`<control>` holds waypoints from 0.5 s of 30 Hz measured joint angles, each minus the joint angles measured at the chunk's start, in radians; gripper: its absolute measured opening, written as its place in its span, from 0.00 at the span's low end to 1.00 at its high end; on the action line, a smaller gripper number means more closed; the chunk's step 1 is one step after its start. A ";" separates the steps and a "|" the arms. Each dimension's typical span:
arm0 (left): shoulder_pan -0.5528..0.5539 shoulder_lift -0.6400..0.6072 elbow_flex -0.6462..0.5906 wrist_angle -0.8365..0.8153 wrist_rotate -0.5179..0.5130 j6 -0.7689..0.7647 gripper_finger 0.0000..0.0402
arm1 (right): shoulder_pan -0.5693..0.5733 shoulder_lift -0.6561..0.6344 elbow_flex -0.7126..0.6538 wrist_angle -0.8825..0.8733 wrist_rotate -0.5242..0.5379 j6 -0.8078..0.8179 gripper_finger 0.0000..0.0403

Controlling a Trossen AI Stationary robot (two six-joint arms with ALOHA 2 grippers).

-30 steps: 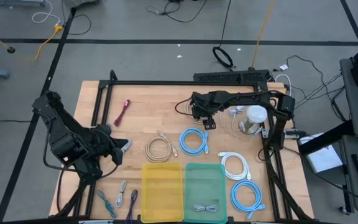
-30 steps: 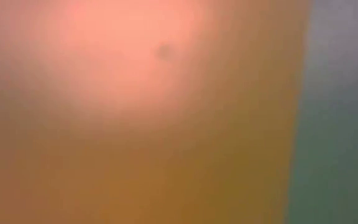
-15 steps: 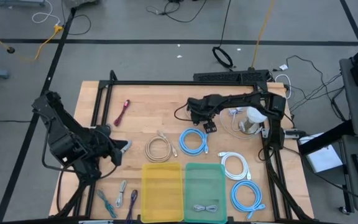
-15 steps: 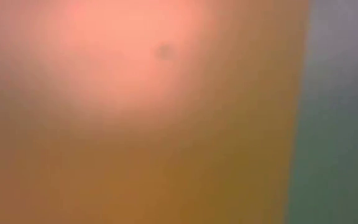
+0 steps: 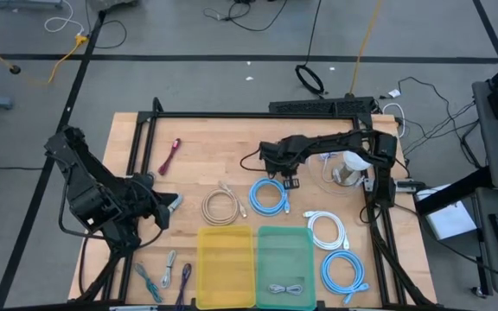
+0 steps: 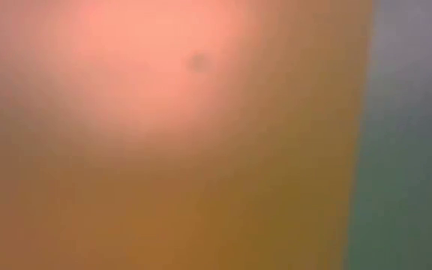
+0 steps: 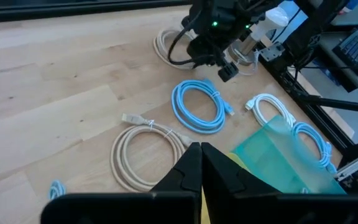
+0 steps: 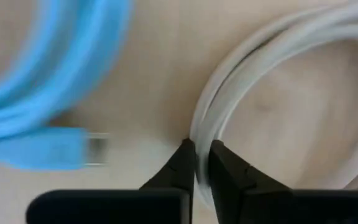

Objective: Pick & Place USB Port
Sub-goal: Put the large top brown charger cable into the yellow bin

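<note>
My right gripper (image 5: 272, 164) points down at the table's far middle and is shut on a coiled cream-white USB cable (image 8: 278, 68), which lies flat on the wood (image 7: 164, 43). Beside it lies a blue coil (image 5: 269, 196), its metal plug (image 8: 95, 146) close to my fingers. My left gripper (image 5: 173, 206) hangs shut and holds nothing above the table's left side, near a second cream coil (image 5: 221, 206). A yellow bin (image 5: 225, 255) and a green bin (image 5: 285, 250) stand at the near edge. My right gripper pinches the bundled strands of the cream-white coil at one side of its loop (image 8: 201, 140) between its two fingertips (image 8: 182, 163). The fingers come from above, pointing steeply down, and lie across the strands. The coil rests flat on the table.
A white coil (image 5: 325, 229) and another blue coil (image 5: 344, 272) lie at the near right. A magenta cable (image 5: 169, 155) lies far left, and small cables (image 5: 167, 275) near left. A white cylinder (image 5: 353, 164) stands by the right arm's base. The low view is blocked by something right against it.
My right gripper has sunk toward the table and shifted a little toward the near edge, tipping to point more steeply down onto the cream-white coil. The coils stay where they were.
</note>
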 joint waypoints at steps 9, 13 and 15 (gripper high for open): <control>0.000 0.000 0.000 -0.010 -0.001 0.010 0.01 | 0.034 -0.161 0.026 -0.046 0.141 0.040 0.02; 0.010 0.000 0.000 -0.034 -0.001 0.000 0.01 | 0.058 -0.229 0.094 -0.133 0.164 0.075 0.02; 0.020 0.000 0.000 -0.060 0.002 -0.025 0.01 | 0.076 -0.262 0.160 -0.162 0.166 0.117 0.02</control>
